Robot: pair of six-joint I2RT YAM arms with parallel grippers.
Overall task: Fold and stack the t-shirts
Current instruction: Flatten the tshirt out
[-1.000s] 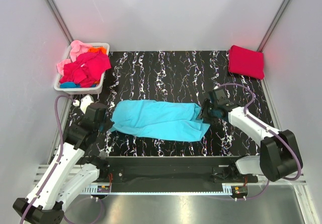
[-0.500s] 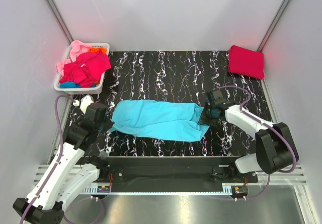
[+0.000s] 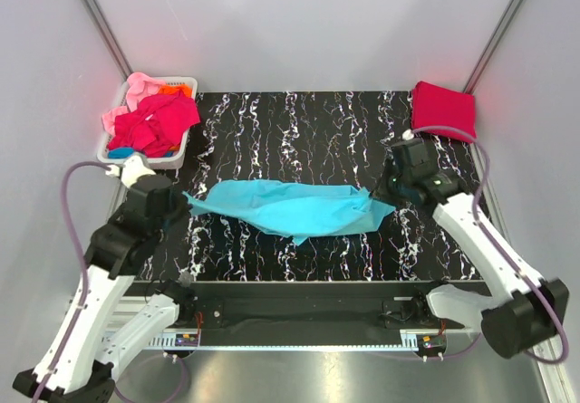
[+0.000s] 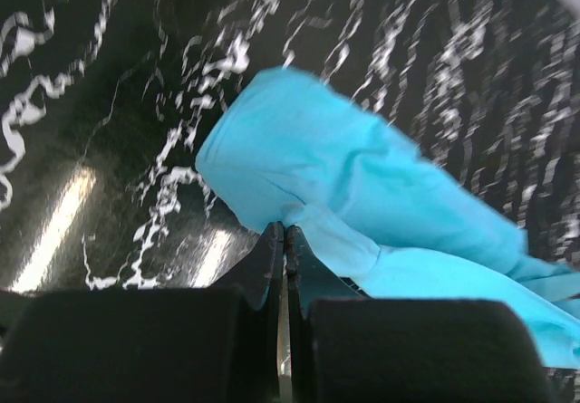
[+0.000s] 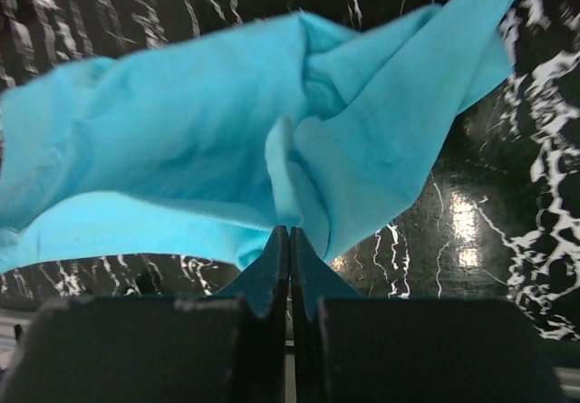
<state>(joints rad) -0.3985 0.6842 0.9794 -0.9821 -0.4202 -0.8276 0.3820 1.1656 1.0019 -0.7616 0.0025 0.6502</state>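
The turquoise t-shirt (image 3: 294, 208) is strung out in a long band across the near middle of the black marbled tabletop (image 3: 299, 131), held at both ends by me. My left fingers (image 4: 276, 254) are pressed together on its left end, pinching a fold of the cloth where it bunches into a rounded roll. My right fingers (image 5: 279, 256) are likewise pinched shut on its right end, with the fabric spreading away from them in loose creases. Between the two grips the shirt sags, and its near edge hangs down to a point. I cannot tell whether that low part touches the tabletop.

Well apart from it, in the far right corner, a folded red t-shirt (image 3: 443, 110) lies flat. At the far left edge stands the white basket (image 3: 145, 160), heaped with unfolded shirts: a crimson one (image 3: 156, 122) on top, draped over the rim, a pink one (image 3: 136, 91) behind it, a bit of orange (image 3: 172, 87) at the back, and a bit of blue (image 3: 122, 152) at the front.
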